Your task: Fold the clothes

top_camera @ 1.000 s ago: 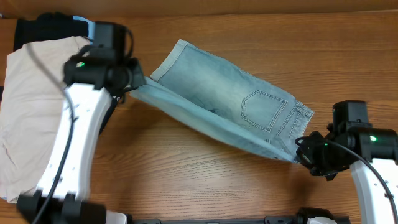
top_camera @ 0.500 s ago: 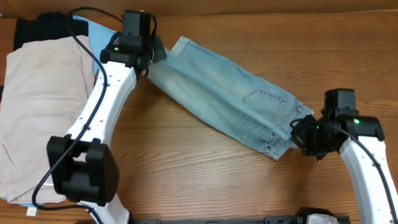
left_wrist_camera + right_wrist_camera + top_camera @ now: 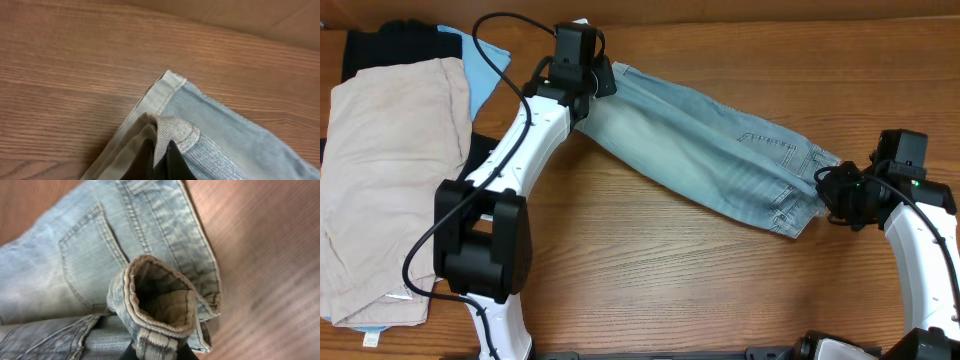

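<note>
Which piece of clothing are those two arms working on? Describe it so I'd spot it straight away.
On the wooden table, beside the beige trousers, the denim shorts stretch slantwise between the left gripper and the right gripper, each pinching one end. Only they are faded light blue denim with a stitched back pocket.

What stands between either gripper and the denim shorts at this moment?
Nothing visible. The left gripper is shut on the cuffed leg hem of the shorts, and the right gripper is shut on the waistband end.
</note>
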Motion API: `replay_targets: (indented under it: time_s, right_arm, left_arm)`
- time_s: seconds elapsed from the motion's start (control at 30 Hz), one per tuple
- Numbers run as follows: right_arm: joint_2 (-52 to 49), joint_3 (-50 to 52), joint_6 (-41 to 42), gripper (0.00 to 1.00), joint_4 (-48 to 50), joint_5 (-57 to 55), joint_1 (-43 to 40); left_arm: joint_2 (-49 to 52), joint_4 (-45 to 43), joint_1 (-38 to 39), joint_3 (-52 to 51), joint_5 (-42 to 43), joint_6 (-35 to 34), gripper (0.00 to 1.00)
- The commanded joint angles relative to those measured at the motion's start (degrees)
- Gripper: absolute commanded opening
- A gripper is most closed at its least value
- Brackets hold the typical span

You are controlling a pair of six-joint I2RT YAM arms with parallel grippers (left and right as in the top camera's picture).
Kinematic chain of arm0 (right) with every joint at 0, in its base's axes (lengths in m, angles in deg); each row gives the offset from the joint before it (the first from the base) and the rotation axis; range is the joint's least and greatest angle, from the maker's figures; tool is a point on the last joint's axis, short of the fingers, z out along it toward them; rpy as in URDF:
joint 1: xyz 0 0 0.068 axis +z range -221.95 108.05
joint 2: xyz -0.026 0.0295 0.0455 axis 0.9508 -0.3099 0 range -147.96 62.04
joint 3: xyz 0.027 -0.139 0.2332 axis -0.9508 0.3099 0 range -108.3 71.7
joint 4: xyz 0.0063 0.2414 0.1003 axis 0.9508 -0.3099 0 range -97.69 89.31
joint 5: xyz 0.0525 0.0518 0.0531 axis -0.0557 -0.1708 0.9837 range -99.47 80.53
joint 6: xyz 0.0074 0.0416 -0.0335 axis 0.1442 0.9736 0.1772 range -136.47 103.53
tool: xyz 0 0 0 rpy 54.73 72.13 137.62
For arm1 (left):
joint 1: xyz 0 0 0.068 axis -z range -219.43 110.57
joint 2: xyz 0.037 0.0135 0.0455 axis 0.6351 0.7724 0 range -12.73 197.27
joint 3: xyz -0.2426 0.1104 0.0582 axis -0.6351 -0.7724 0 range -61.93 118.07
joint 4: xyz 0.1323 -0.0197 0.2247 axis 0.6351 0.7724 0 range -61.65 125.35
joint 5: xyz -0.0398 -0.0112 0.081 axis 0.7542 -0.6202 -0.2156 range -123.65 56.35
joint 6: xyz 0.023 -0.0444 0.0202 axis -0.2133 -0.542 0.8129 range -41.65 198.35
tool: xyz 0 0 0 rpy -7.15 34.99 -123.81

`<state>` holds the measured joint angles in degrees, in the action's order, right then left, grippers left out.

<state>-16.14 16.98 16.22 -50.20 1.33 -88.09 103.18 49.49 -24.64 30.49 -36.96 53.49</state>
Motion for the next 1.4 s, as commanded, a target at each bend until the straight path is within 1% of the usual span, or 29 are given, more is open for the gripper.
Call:
replay_targets:
  time_s: [0.0, 0.07, 0.17, 0.27, 0.43, 0.5, 0.6, 0.73, 0.97, 1.13, 1.37]
  right_arm:
    - [0.1, -1.5, -4.3, 0.04, 0.4, 0.0, -0.7]
    - [0.1, -3.7, -5.2, 0.04, -1.8, 0.0, -0.7]
    - [0.3, -10.1, -6.4, 0.04, -8.5, -0.1, -0.7]
    - [0.4, -20.2, -7.8, 0.04, -18.4, -0.7, -0.8]
    - [0.4, -34.5, -10.4, 0.04, -31.9, -0.9, -0.7]
    - [0.4, -38.4, -10.7, 0.04, -36.5, -0.9, -0.7]
    - [0.5, -41.6, -10.9, 0.04, -42.0, -0.9, -0.7]
    - [0.7, -40.5, -11.7, 0.04, -47.4, -2.0, -0.7]
    - [0.8, -32.9, -10.0, 0.04, -47.3, -1.7, -0.7]
    - [0.8, -24.2, -8.6, 0.04, -43.3, -1.7, -0.8]
    - [0.7, -13.3, -6.6, 0.04, -33.1, -1.8, -1.1]
  left_arm:
    - [0.7, -0.7, -0.5, 1.5, -3.3, 0.5, 0.04]
    - [-0.2, -0.3, -0.7, 2.0, -3.2, 0.7, 0.04]
    - [-2.7, 2.5, -1.2, 3.8, -3.2, 1.6, 0.04]
    - [-6.1, 7.4, -1.7, 7.0, -3.2, 4.8, 0.04]
    - [-11.4, 14.9, -2.0, 11.4, -3.3, 9.7, 0.04]
    - [-13.5, 16.7, -2.0, 11.7, -3.3, 10.7, 0.04]
    - [-16.5, 19.1, -2.0, 11.7, -3.3, 10.8, 0.04]
    - [-18.8, 20.7, -2.0, 11.7, -4.7, 10.7, 0.04]
    - [-17.0, 24.1, -0.7, 11.6, -4.3, 10.5, 0.04]
    - [-13.3, 23.3, 1.3, 11.6, -4.2, 10.5, 0.04]
    - [-5.4, 19.6, 4.2, 11.6, -4.1, 10.5, 0.04]
